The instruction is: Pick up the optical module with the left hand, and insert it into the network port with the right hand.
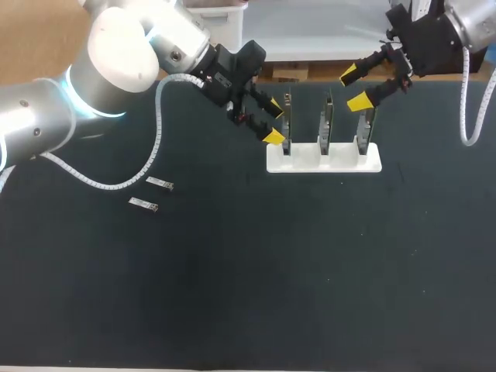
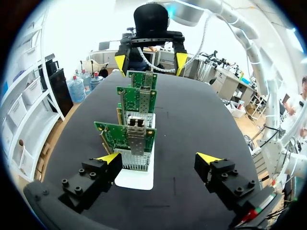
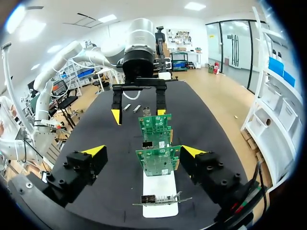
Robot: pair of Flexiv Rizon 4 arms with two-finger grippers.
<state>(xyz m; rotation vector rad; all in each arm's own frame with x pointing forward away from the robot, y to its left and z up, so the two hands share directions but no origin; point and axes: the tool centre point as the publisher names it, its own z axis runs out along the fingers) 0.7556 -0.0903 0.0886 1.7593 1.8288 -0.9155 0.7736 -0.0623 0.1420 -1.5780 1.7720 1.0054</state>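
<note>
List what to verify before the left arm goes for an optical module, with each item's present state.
1. Left tool open and holding nothing: ok.
2. Right tool open and holding nothing: ok.
3. Optical modules free to grasp: ok. Both lie flat on the table, apart from each other, with nothing on them.
4. Left tool above a module: not ok. It is beside the leftmost network card, off to the side of the modules.
5. Network cards upright in the white holder: ok, three stand in it.
6. Network port empty: cannot tell.
</note>
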